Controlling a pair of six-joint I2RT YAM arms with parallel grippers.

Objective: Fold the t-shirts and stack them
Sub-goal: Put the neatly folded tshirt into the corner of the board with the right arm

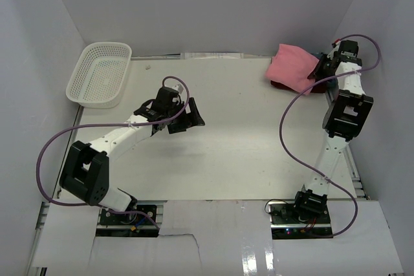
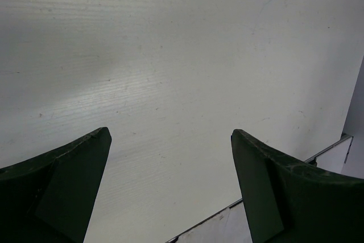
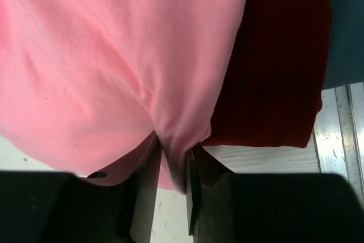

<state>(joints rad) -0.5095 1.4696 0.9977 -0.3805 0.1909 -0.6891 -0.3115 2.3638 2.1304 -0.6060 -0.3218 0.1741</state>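
Pink tee (image 1: 294, 66) lies at 2 o'clock on the table (image 1: 246, 153), far-right corner, draped over dark red tee (image 3: 273, 66). Teal-grey tee (image 3: 344, 27) peeks out at the red one's 3 o'clock in R wrist view. R gripper (image 3: 170, 163) is clamped on a fold of the pink tee's edge. L gripper (image 2: 170, 135) has jaws wide apart over the tabletop, approx centre-left. White basket (image 1: 100, 72) at 10 o'clock.

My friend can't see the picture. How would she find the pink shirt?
Look at the white table, then its far right corner. The pink t-shirt lies there on top of a pile, much lighter than the dark red t-shirt beneath it.
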